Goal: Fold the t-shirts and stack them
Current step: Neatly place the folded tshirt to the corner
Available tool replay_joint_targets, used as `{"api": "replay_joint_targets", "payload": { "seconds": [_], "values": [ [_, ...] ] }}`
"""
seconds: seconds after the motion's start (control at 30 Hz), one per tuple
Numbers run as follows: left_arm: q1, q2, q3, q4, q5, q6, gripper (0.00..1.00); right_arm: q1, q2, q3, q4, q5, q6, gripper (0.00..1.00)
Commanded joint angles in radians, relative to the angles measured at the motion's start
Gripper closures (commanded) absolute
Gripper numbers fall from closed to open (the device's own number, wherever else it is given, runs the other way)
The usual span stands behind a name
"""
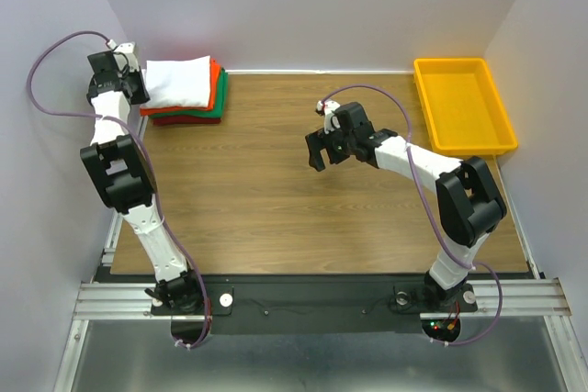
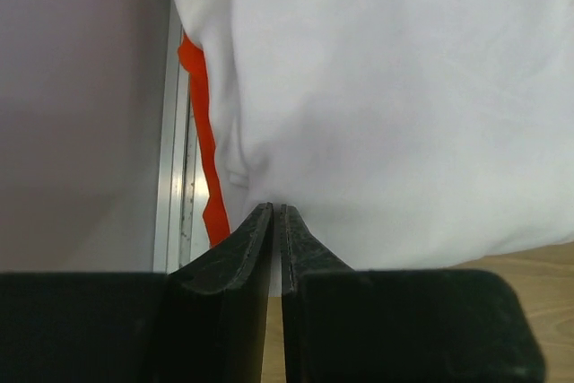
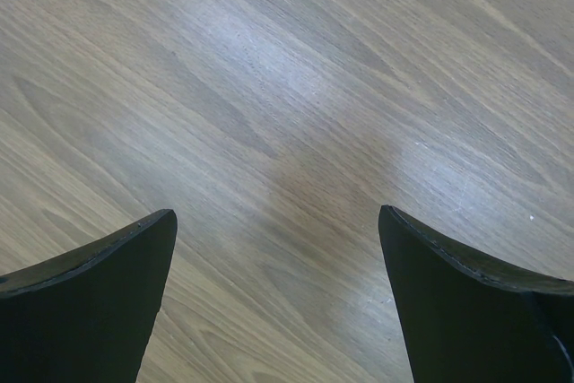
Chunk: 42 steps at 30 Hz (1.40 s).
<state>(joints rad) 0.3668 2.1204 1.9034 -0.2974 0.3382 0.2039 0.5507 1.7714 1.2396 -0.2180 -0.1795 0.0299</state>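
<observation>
Item: white t-shirt [image 1: 179, 82], folded, lying uppermost on three other folded shirts at the far left corner of the table [image 1: 276, 218], directly ahead of the left claw [image 1: 136, 80]. Beneath it, an orange t-shirt [image 1: 214, 89], a green t-shirt [image 1: 221, 98] and a dark red t-shirt [image 1: 184, 121], each showing only as an edge projecting past the white cloth. In the left wrist view the left claw [image 2: 276, 220] was clenched, jaws all but touching, with the tips at the near hem of the white t-shirt [image 2: 404, 105]. A pale sliver in the slit suggested a pinch of that hem, probably kept so the fold could be laid square on the pile without springing open. A strip of the orange t-shirt [image 2: 199, 105] showed just left of the tips. Right claw [image 1: 322, 149]: released, jaws wide apart, hovering over bare wood near the table's middle, well apart from the shirts. In its own view the right claw [image 3: 276, 213] had nothing between or below its jaws but grain, and was judged parked clear so as not to disturb the pile. Yellow tray [image 1: 421, 103]: beyond and to the right of the right claw, nothing seen in it. Condition: folding apparently complete, with release of the hem outstanding.
</observation>
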Motion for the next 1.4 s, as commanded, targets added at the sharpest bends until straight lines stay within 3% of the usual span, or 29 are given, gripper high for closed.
{"api": "replay_joint_targets", "payload": {
  "seconds": [0.0, 0.27, 0.4, 0.47, 0.5, 0.6, 0.7, 0.8, 0.97, 1.13, 1.3, 1.37],
  "values": [
    [0.021, -0.004, -0.009, 0.001, -0.065, 0.005, 0.81, -0.001, -0.038, -0.009, 0.011, 0.015, -0.013, 0.00],
    [0.029, -0.023, 0.017, -0.025, -0.137, 0.037, 0.76, -0.003, -0.061, -0.023, 0.009, 0.041, -0.019, 0.00],
    [0.026, -0.149, 0.013, -0.006, -0.148, 0.045, 0.48, -0.006, -0.116, -0.040, 0.002, 0.069, -0.056, 0.00],
    [0.024, -0.200, 0.020, -0.011, -0.156, 0.042, 0.41, -0.014, -0.142, -0.051, 0.000, 0.077, -0.061, 0.00],
    [0.026, -0.223, 0.038, -0.019, -0.157, 0.042, 0.28, -0.027, -0.157, -0.060, -0.001, 0.081, -0.062, 0.00],
    [0.009, -0.310, 0.081, -0.061, -0.159, 0.071, 0.09, -0.067, -0.223, -0.077, -0.007, 0.083, -0.064, 0.00],
    [-0.018, -0.382, 0.120, -0.132, -0.128, 0.081, 0.03, -0.121, -0.294, -0.104, -0.015, 0.084, -0.064, 0.00],
    [-0.071, -0.427, 0.111, -0.190, -0.094, 0.097, 0.03, -0.167, -0.375, -0.132, -0.029, 0.083, -0.064, 0.00],
    [-0.247, -0.528, -0.001, -0.226, -0.179, 0.104, 0.03, -0.277, -0.487, -0.173, -0.095, 0.069, -0.067, 0.00],
    [-0.408, -0.660, -0.304, -0.172, -0.145, 0.031, 0.02, -0.359, -0.590, -0.268, -0.145, 0.035, -0.062, 0.00],
    [-0.497, -0.770, -0.611, -0.080, -0.151, 0.000, 0.02, -0.379, -0.664, -0.362, -0.165, 0.035, -0.051, 0.00],
    [-0.505, -0.816, -0.668, -0.063, -0.174, 0.015, 0.02, -0.388, -0.679, -0.387, -0.170, 0.031, -0.048, 0.00]
  ]
}}
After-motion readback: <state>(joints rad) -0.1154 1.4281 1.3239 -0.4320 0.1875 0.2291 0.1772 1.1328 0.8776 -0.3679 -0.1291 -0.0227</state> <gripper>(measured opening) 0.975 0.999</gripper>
